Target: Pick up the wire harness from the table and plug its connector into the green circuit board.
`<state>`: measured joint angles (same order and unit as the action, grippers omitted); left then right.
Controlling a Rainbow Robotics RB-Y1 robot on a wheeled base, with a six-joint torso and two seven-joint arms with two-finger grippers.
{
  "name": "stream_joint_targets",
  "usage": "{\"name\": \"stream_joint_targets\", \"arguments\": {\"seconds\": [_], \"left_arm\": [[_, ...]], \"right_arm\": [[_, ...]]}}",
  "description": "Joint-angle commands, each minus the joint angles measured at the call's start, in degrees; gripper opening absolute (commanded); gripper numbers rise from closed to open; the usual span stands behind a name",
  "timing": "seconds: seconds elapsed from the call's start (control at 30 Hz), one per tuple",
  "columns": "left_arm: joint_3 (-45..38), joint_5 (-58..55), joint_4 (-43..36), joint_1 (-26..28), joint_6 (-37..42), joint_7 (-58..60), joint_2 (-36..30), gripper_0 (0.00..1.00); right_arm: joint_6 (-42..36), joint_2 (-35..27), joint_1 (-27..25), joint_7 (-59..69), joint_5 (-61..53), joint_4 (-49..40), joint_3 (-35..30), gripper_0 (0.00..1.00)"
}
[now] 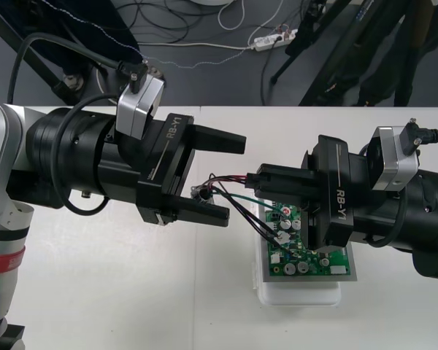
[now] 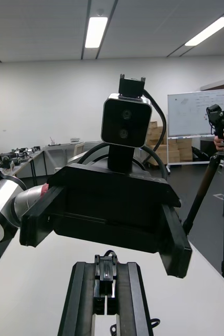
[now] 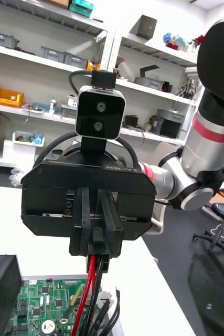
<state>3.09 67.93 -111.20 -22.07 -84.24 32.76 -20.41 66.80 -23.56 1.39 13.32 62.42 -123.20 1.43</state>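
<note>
Up in the air, the wire harness [image 1: 232,179] hangs above the green board [image 1: 306,257]. Its black plug [image 3: 102,244] is pinched tight by the right gripper [image 1: 267,179], and its wires [image 3: 91,283] droop toward the board. The left gripper [image 1: 223,177] holds its fingers [image 1: 219,141] spread wide above the metal socket [image 1: 200,193]. The board sits on a white base [image 1: 299,293] on the pale table [image 1: 117,292]. Past the table, cables [image 1: 204,46] lie on dark floor [image 1: 204,80].
</note>
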Motion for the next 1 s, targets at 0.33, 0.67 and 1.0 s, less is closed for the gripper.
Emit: {"name": "stream_joint_targets", "arguments": {"seconds": [0.33,0.67,1.0], "left_arm": [[1.48,0.62,-0.42,-2.27,0.13,-1.56,1.25,0.48],[1.48,0.8,-0.42,-2.45,0.13,-1.47,1.16,0.35],[1.48,0.71,-0.42,-2.62,0.22,-1.56,1.16,0.21]], "right_arm": [[-0.88,0.71,-0.86,-2.07,-0.98,-2.04,1.56,0.0],[-1.41,0.97,-0.95,-2.24,-0.98,-2.04,2.17,0.0],[-2.37,1.23,-0.95,-2.6,-1.07,-2.04,3.05,0.0]]}}
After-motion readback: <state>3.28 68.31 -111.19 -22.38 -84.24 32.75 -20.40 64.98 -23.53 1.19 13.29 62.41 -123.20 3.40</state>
